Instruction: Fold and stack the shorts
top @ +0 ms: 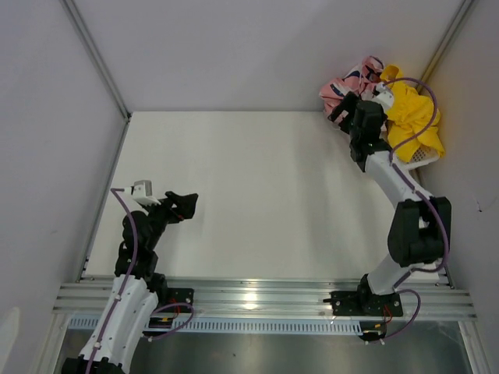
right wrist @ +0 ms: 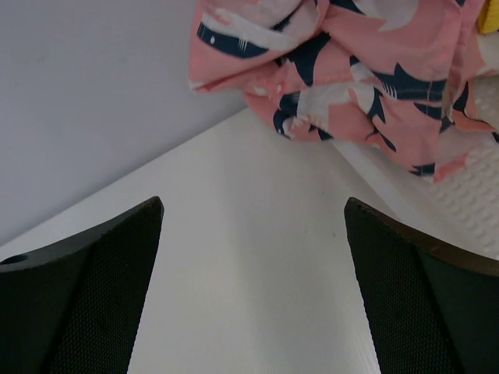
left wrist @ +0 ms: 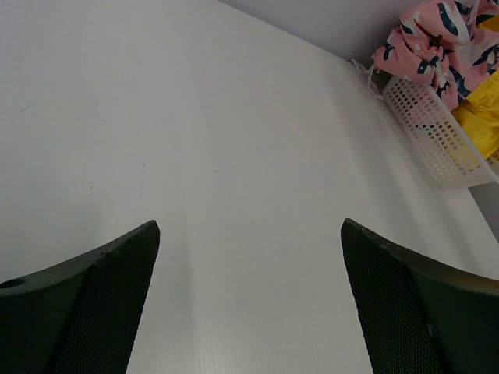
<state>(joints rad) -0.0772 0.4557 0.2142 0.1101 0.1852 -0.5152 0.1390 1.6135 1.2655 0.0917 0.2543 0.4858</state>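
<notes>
Pink shorts (top: 348,82) and yellow shorts (top: 417,117) heaped in white mesh basket (left wrist: 433,132), upper right of frame. Right gripper (right wrist: 253,206) spread, empty, near pink pair. Left gripper (left wrist: 249,226) spread, empty, over bare worktop (top: 265,195), lower left.

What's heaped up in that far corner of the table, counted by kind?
Soft fabric shorts: 2 (pink pair with navy-and-white print, plain bright yellow pair)
White plastic mesh basket: 1
Total: 3
</notes>
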